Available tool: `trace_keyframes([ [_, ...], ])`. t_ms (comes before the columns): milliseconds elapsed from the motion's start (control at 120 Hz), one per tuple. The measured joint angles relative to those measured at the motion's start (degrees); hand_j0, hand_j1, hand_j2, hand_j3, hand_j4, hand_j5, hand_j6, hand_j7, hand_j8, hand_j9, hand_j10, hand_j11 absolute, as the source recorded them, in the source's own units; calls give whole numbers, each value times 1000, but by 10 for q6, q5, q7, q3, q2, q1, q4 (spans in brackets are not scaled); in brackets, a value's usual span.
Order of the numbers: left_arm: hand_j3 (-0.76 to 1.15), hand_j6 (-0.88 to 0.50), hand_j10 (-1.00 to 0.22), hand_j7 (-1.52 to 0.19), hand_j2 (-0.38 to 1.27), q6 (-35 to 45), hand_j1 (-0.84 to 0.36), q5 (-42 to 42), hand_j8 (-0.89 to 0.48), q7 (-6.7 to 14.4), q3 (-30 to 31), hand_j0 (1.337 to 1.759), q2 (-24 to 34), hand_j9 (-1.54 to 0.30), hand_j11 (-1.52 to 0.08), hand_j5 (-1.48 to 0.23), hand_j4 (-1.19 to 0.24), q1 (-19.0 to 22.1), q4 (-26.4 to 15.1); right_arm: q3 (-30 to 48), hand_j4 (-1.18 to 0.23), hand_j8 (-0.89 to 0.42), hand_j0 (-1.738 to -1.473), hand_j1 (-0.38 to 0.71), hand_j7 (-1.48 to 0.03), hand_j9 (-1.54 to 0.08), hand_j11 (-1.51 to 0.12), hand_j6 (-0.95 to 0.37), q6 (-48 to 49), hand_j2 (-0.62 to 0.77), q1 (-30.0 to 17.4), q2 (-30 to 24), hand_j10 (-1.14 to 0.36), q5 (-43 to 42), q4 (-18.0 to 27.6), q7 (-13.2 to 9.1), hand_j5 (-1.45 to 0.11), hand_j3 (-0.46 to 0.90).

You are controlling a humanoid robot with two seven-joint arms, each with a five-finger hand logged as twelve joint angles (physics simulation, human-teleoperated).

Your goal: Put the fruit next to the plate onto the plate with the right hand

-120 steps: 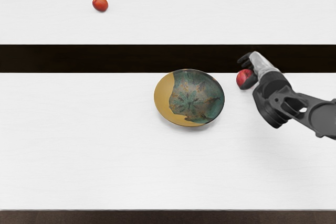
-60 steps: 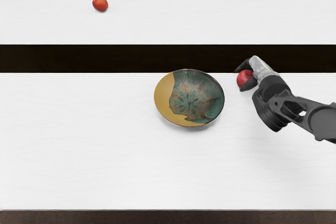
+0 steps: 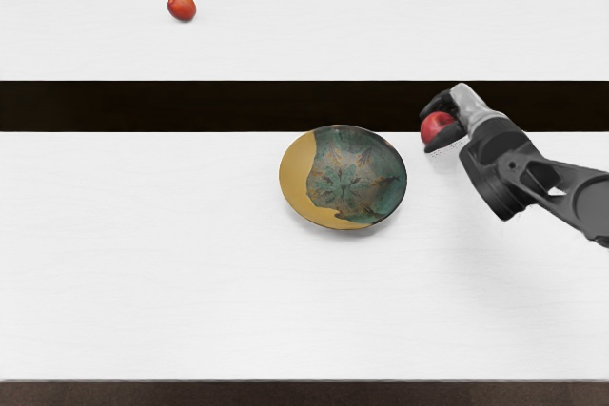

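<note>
Your white table (image 3: 190, 263) had a dark gap behind its far edge; there your right hand (image 3: 455, 113) gripped the roundish red fruit (image 3: 435, 125), long axis unclear.

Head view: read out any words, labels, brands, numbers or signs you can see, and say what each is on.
None: no readable text anywhere.
The plate shows only a teal and ochre pattern, no writing.
The held fruit in the right robot hand, the far fruit and the table are unmarked.
</note>
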Motion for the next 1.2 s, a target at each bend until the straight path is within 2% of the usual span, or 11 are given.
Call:
trace_keyframes([
  [108, 0, 0, 0, 0, 0, 0, 349, 0, 0, 0, 0, 1658, 0, 0, 0, 0, 0, 0, 0, 25, -706, -310, -1652, 274, -948, -975, -988, -431, 8, 280, 0, -15, -508, 0, 62, 0, -987, 0],
  [250, 0, 0, 0, 0, 0, 0, 349, 0, 0, 0, 0, 1658, 0, 0, 0, 0, 0, 0, 0, 37, -696, -327, -1652, 256, -941, -966, -974, -446, 17, 261, -2, -8, -526, 1, 107, -1, -986, 0],
  [392, 0, 0, 0, 0, 0, 0, 349, 0, 0, 0, 0, 1658, 0, 0, 0, 0, 0, 0, 0, 36, -690, -333, -1652, 243, -938, -965, -967, -455, 20, 250, -10, 29, -535, 2, 121, -1, -991, 0],
  [608, 0, 0, 0, 0, 0, 0, 349, 0, 0, 0, 0, 1658, 0, 0, 0, 0, 0, 0, 0, 34, -680, -338, -1653, 230, -932, -963, -957, -463, 20, 227, -35, 64, -543, 2, 113, -1, -995, 0],
  [708, 0, 0, 0, 0, 0, 0, 349, 0, 0, 0, 0, 1658, 0, 0, 0, 0, 0, 0, 0, 38, -451, -239, -1655, 42, -616, -635, -631, -318, 16, 138, -38, 66, -369, -1, 112, -1, -655, 0],
  [775, 0, 0, 0, 0, 0, 0, 349, 0, 0, 0, 0, 1658, 0, 0, 0, 0, 0, 0, 0, 43, -332, -180, -1656, -59, -453, -467, -464, -237, 15, 99, -38, 64, -273, -1, 115, -1, -481, 0],
  [867, 0, 0, 0, 0, 0, 0, 349, 0, 0, 0, 0, 1658, 0, 0, 0, 0, 0, 0, 0, 57, -221, -124, -1656, -154, -300, -309, -307, -160, 16, 62, -36, 50, -183, -2, 125, -1, -318, 0],
  [967, 0, 0, 0, 0, 0, 0, 349, 0, 0, 0, 0, 1658, 0, 0, 0, 0, 0, 0, 0, 91, -144, -85, -1657, -220, -195, -201, -199, -108, 43, 37, -36, 4, -121, -2, 137, -1, -206, 0],
  [1058, 0, 0, 0, 0, 0, 0, 349, 0, 0, 0, 0, 1658, 0, 0, 0, 0, 0, 0, 0, 155, -100, -63, -1657, -257, -135, -139, -138, -77, 142, 22, -45, -31, -86, 0, 142, -1, -142, 0],
  [1133, 0, 0, 0, 0, 0, 0, 349, 0, 0, 0, 0, 1658, 0, 0, 0, 0, 0, 0, 0, 252, -77, -51, -1658, -277, -103, -106, -105, -62, 276, 14, -88, -51, -67, 28, 143, -1, -108, 0],
  [1200, 0, 0, 0, 0, 0, 0, 349, 0, 0, 0, 0, 1658, 0, 0, 0, 0, 0, 0, 0, 328, -63, -44, -1658, -289, -83, -85, -84, -52, 396, 9, -131, -78, -55, 76, 142, 20, -87, 0],
])
